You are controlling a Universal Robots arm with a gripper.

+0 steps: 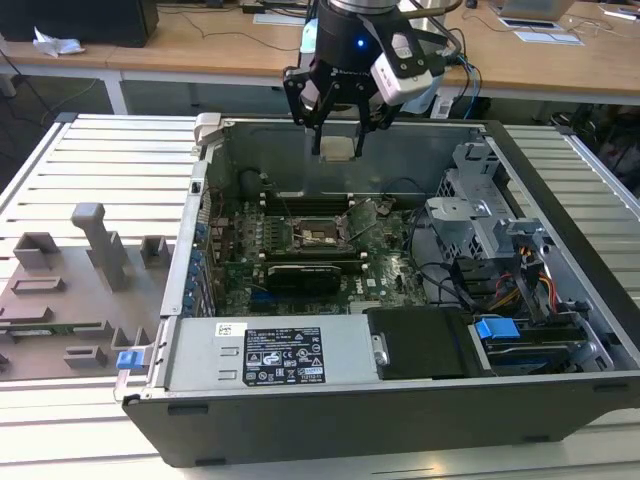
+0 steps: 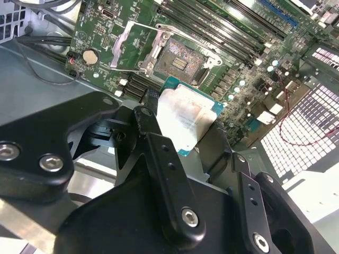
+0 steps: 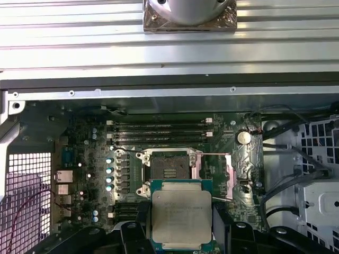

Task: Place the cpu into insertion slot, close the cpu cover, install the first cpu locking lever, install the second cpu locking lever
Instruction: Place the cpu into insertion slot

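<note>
My gripper point(image 1: 338, 140) is shut on the cpu point(image 1: 337, 149), a flat square chip with a silver-grey top, held level above the open computer case near its back wall. In both wrist views the cpu point(image 2: 185, 117) point(image 3: 181, 214) sits between the black fingers point(image 2: 150, 119), apart from the board below. The insertion slot point(image 1: 322, 235) point(image 2: 178, 61) point(image 3: 168, 168) lies bare, a dark square with a metal rim on the green motherboard. The cpu cover point(image 2: 128, 47) point(image 3: 229, 177) stands swung open beside the socket. A thin locking lever point(image 3: 212, 154) is raised off the socket.
The case walls point(image 1: 400, 150) surround the board. A drive cage with cables point(image 1: 490, 230) fills the exterior view's right. The power supply point(image 1: 285, 355) sits at the front. Long black memory slots point(image 3: 159, 132) run beside the socket. Grey fixtures point(image 1: 100, 250) stand on the table at the exterior view's left.
</note>
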